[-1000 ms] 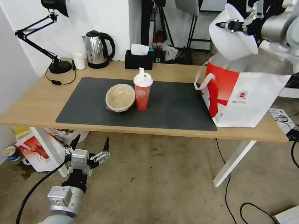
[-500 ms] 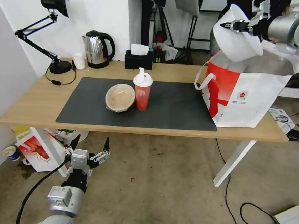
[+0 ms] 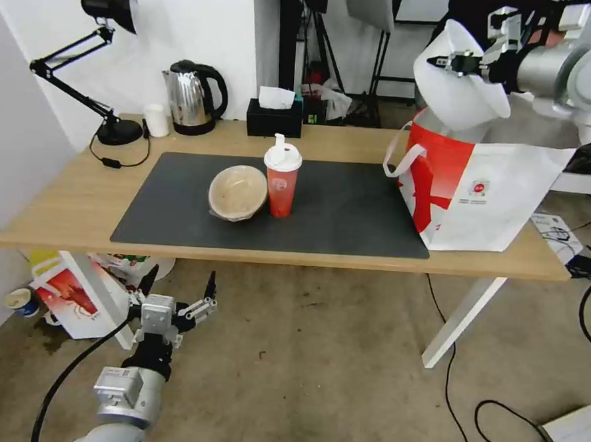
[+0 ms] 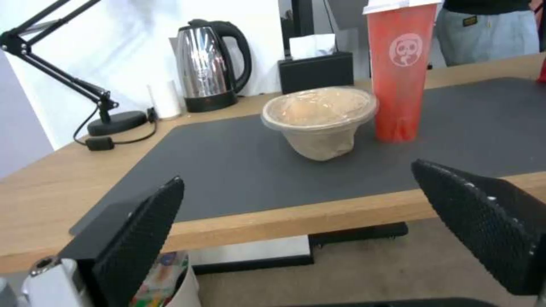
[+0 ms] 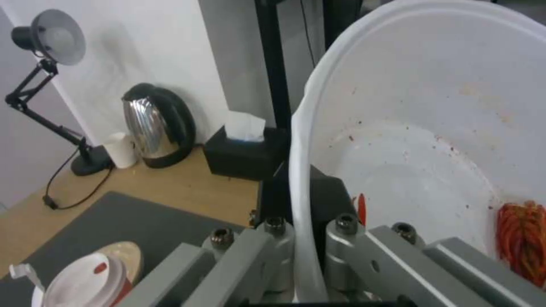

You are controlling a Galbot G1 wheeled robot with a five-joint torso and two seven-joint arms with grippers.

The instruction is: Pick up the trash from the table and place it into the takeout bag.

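Trash sits in two places relative to the takeout bag (image 3: 491, 193): the white round bowl (image 3: 459, 84) hangs tilted above the bag's open mouth, while the beige plastic-wrapped bowl (image 3: 238, 192) and the red drink cup (image 3: 282, 183) stand touching each other on the dark grey mat (image 3: 349, 211), well apart from the bag toward the lamp end of the counter (image 3: 62, 213). The bag itself stands upright at the mat's far corner, its red side panel facing the cup.

Behind the mat, farther from the bag, a black tissue box (image 3: 274, 118), a steel kettle (image 3: 193, 98), a small white cup (image 3: 157, 120) and a black desk lamp (image 3: 99, 55) line the wall edge. The floor is bare concrete with cables, and a smaller red-and-white printed bag (image 3: 77, 294) rests under the counter's lamp end.

The right claw (image 3: 452, 61) is clamped on the white bowl's rim. The right wrist view shows what the head view cannot: the rim pinched between the metal fingers (image 5: 279, 247), and red food scraps (image 5: 523, 243) clinging inside the bowl. The left claw (image 3: 178, 287) is held level in front of the counter's front edge, far from the bag, its fingers spread wide. The left wrist view shows the two black textured pads (image 4: 142, 238) apart, the plastic film over the beige bowl, and a panda logo on the cup.
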